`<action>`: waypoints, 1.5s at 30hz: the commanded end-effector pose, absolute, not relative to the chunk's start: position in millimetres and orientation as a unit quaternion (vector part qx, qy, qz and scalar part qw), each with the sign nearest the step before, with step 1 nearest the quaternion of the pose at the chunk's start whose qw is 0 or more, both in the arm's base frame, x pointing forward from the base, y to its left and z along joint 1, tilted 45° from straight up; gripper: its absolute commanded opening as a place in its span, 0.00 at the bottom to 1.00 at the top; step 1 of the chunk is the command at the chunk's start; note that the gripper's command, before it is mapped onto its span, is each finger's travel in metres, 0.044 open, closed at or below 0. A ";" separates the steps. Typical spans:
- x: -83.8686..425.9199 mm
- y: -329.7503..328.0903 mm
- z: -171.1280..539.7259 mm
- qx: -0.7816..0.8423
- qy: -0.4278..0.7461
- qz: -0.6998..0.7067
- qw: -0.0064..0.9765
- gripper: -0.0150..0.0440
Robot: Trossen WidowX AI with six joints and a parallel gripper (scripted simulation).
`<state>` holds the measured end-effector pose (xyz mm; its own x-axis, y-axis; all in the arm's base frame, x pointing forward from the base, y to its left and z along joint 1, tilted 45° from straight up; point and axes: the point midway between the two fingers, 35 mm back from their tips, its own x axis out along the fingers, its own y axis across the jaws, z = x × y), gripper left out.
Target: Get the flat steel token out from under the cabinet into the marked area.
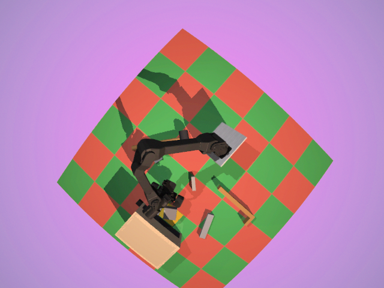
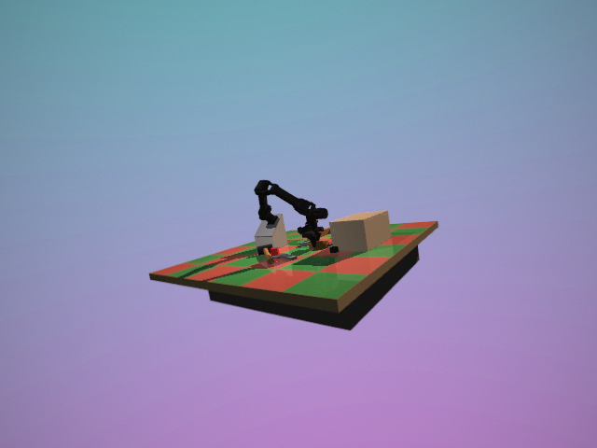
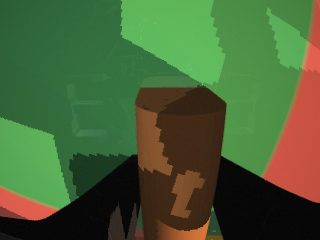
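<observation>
My gripper is shut on a rounded brown-and-orange rod, whose blunt end stands up between the black fingers in the wrist view. It hangs low, close in front of the tan cabinet. The cabinet's dark front faces the yellow marked area. A flat-looking grey piece lies over part of the yellow area; I cannot tell for sure if it is the steel token. The far end of the held rod is hidden by the arm in the top view.
An L-shaped wooden stick, a grey bar and a small pale block lie to the right. Another orange stick lies partly under the arm. A red block and a black block show in the exterior view.
</observation>
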<state>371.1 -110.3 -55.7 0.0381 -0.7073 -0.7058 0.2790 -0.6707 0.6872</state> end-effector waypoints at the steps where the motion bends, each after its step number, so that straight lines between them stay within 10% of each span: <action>1: 380.2 -109.2 -56.0 0.626 -0.175 -0.667 0.364 0.25; 45: 418.3 -100.9 -60.9 0.627 -0.176 -0.666 0.363 0.25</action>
<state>410.8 -101.7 -60.8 0.0403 -0.7069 -0.7062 0.2768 -0.6712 0.6877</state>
